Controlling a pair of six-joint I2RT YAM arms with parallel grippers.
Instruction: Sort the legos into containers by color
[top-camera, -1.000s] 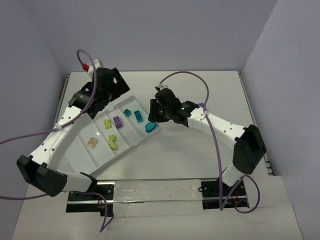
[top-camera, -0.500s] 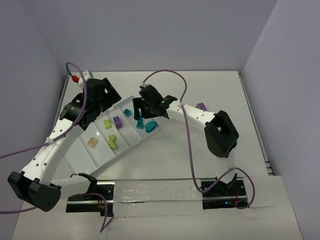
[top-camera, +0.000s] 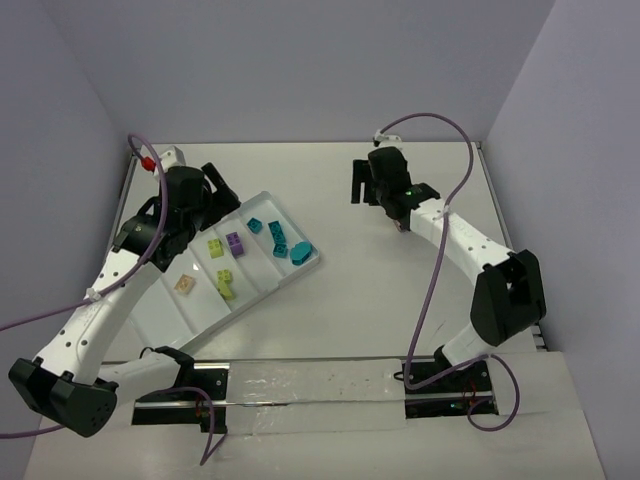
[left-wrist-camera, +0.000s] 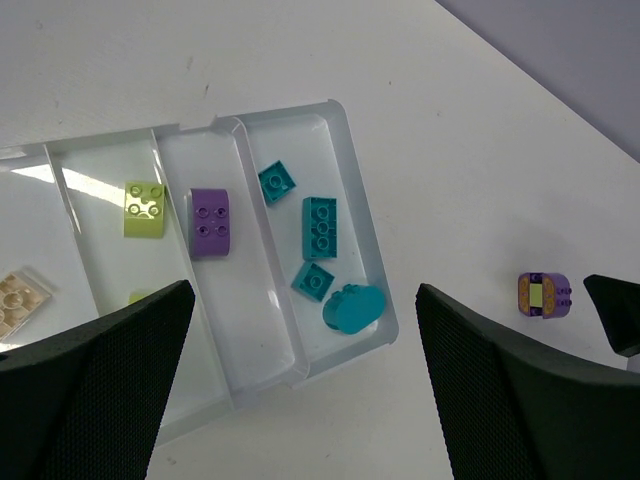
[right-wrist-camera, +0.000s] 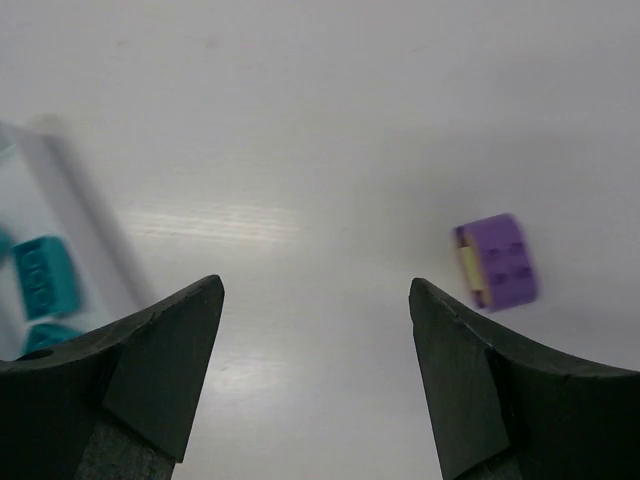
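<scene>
- Brick (right-wrist-camera: 497, 262), purple, lies loose on the table (right-wrist-camera: 300, 100), well apart from the tray (left-wrist-camera: 372, 250).
- Probably light, rigid, slick: pinch its flat sides.
- Right hand (right-wrist-camera: 315, 300) apart, empty; left hand (left-wrist-camera: 305, 295) wide apart above the tray.

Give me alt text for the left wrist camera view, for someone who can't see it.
A white divided tray holds sorted legos: four teal bricks in its end compartment, one purple brick in the next, then lime bricks and a beige brick. A loose purple brick lies on the table beside it, and the open left claw frames the bottom.
</scene>
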